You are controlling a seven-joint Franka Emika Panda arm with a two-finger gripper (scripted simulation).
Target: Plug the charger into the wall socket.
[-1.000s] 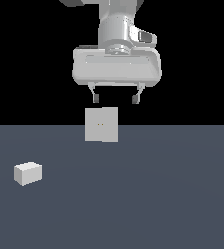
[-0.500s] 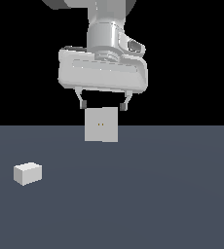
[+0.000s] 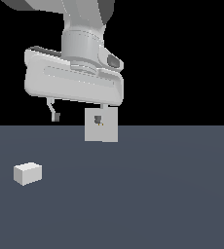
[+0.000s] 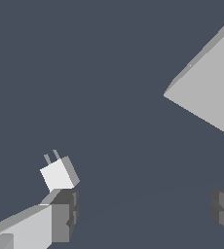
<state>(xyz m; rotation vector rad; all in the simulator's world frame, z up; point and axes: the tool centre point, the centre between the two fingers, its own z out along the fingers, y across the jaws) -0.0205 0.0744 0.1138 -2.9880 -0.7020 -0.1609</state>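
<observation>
Jaws spread wide, nothing between them; gripper (image 3: 77, 116) hanging high above the floor (image 3: 148, 194), one fingertip (image 3: 56, 116) dark against the black backdrop, the other crossing in front of the wall socket (image 3: 106, 131) in the exterior view; seen again in the wrist view as a gripper (image 4: 145, 214) with one grey pad (image 4: 65, 214) at one side and the other pad barely in frame at the far edge, bare floor (image 4: 109, 73) showing in the wide gap. Above the fingers, a broad pale hand body and the round wrist of the arm (image 3: 82, 48). Behind and just below, the wall socket upright on the dark grey floor, flat and white, faint orange marks near its centre partly masked by the fingertip; in the wrist view only a tilted pale slab (image 4: 211, 92). Well apart toward the exterior view's left, the charger (image 3: 28, 173) resting on the floor, untouched; in the wrist view the charger (image 4: 59, 174) lying just beside one finger's tip in the picture, two thin prongs pointing away from it.
</observation>
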